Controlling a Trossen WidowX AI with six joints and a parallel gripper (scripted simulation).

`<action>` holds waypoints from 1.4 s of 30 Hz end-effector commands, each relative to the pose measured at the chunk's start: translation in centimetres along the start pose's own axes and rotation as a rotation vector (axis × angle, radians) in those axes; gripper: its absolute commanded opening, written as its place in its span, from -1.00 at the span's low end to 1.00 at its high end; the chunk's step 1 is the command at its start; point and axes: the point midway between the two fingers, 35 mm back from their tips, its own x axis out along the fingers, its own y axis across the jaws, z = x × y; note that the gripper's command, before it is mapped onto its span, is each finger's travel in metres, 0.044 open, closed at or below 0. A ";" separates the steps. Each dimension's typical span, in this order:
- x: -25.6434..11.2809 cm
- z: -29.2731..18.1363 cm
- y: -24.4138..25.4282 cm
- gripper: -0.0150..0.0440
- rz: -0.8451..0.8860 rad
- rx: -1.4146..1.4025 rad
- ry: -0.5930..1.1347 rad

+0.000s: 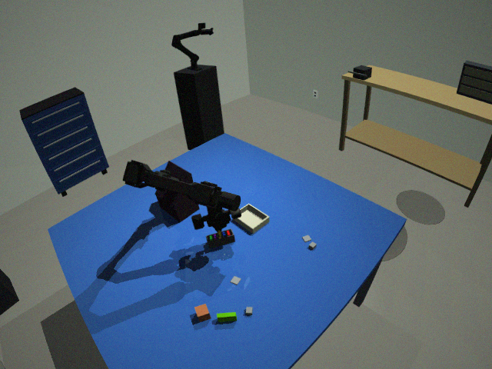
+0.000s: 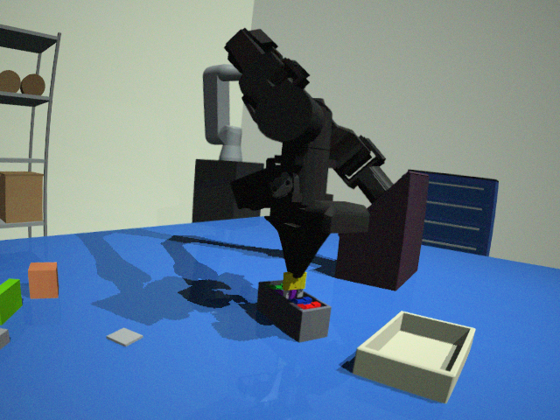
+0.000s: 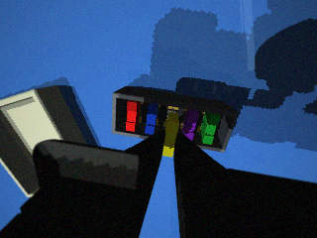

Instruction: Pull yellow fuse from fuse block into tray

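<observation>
The yellow fuse [image 2: 294, 281] [image 3: 171, 132] is between the fingertips of my gripper [image 2: 296, 274] [image 3: 169, 136], which is shut on it. The fuse is upright, its yellow body above the top of the grey fuse block [image 2: 312, 325] [image 3: 115, 114]. Its metal prongs show below the body; whether their tips are clear of the slot I cannot tell. The red fuse [image 2: 309, 305] [image 3: 131, 116], blue fuse [image 2: 302, 300] [image 3: 152, 119], purple fuse [image 3: 191, 124] and green fuse [image 3: 210, 128] sit in the block. The cream tray [image 1: 251, 230] [image 2: 402, 377] [image 3: 35, 94] is empty and stands beside the block.
An orange cube [image 1: 202, 312] [image 2: 43, 280], a green block [image 1: 226, 317] [image 2: 9, 299] and small grey pieces, among them a flat grey tile [image 1: 235, 280] [image 2: 124, 336], lie on the blue table [image 1: 317, 198], away from block and tray. The dark arm base [image 2: 380, 244] stands behind the block.
</observation>
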 end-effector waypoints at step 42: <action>-3.6 -0.8 4.4 -0.49 0.016 0.005 0.003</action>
